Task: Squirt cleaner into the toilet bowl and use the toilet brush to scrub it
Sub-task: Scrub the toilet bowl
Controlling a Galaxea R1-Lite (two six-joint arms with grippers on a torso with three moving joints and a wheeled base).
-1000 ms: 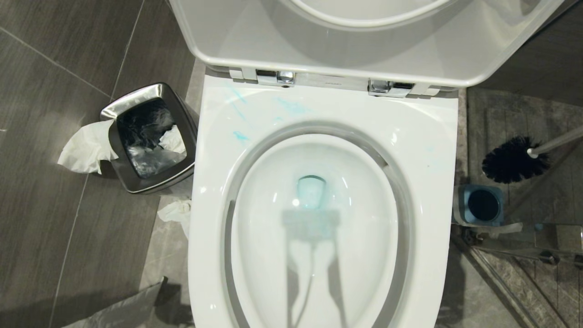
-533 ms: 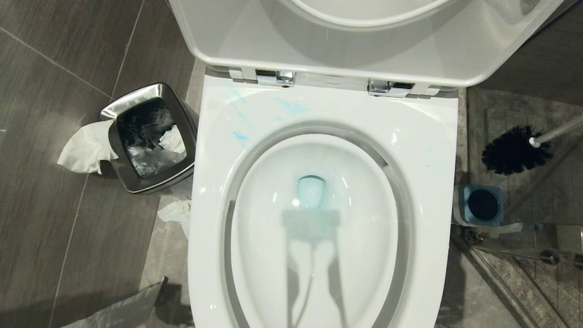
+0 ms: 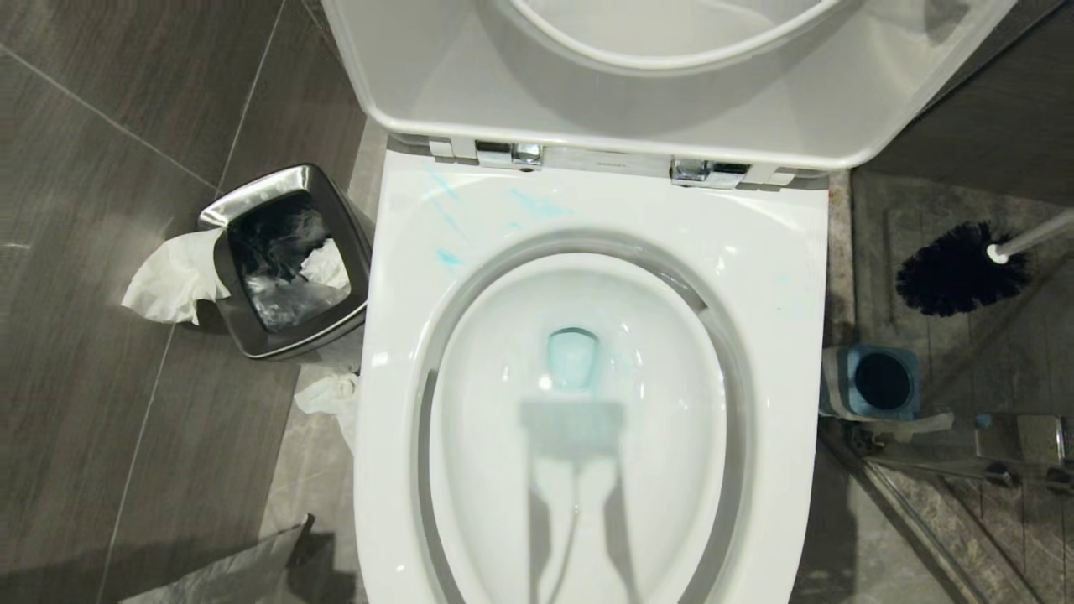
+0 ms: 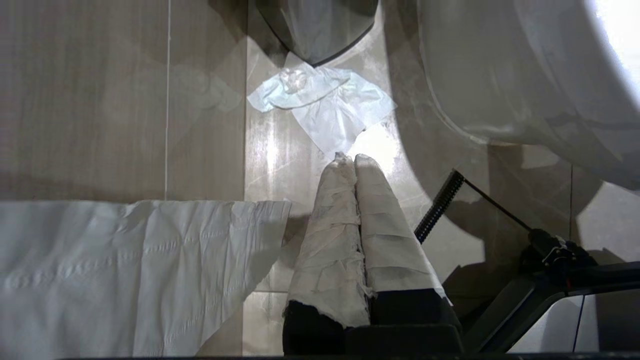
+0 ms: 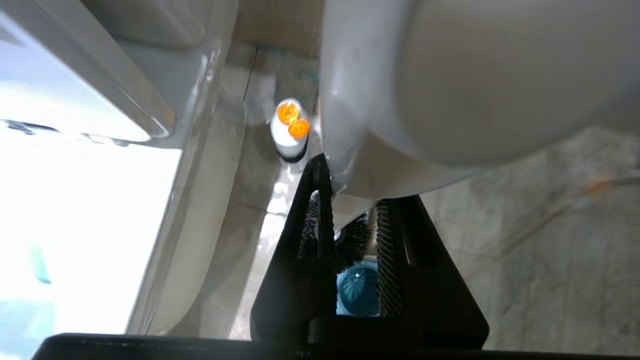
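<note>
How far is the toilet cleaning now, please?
Done: cleaner streaks the toilet bowl rim and tints its water. In hand: the right gripper holds the toilet brush in the air, out of its blue holder, beside the bowl. Remaining: scrubbing; bristles have not reached the porcelain. The left gripper hangs shut, idle.

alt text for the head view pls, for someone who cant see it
Looking down on an open white toilet bowl, pale blue cleaner streaked on its rim and tinting the water. To its right a dark-bristled toilet brush hangs above a blue holder on the floor. To its left stands a chrome waste bin with tissue hanging over its edge.
</note>
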